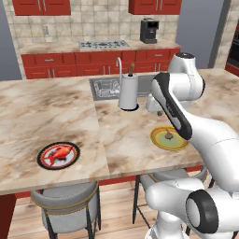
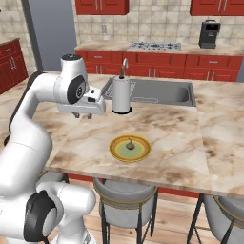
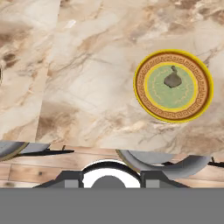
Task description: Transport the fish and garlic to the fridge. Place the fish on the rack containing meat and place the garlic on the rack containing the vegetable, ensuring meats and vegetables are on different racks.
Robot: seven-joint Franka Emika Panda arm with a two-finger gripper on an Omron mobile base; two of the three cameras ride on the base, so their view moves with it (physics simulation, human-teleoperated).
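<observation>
Left base view shows both task things waiting on the marble surface (image 1: 56, 107): the fish (image 1: 59, 154) lies on a dark-rimmed red plate (image 1: 44, 163) at the near left, and the garlic (image 1: 168, 136) sits on a yellow plate (image 1: 156, 140) at the near right, partly behind the arm. Neither has been picked up, so the task looks to be at its first step, choosing and reaching for one item. The hand (image 2: 82, 115) hovers above the surface, carrying nothing; its jaws are open, the two fingers spread apart in the hand view. The garlic lies near, to the right of the hand and lower; the fish is well apart. The next move likely calls for swinging right over the garlic, descending, and closing on the bulb.
</observation>
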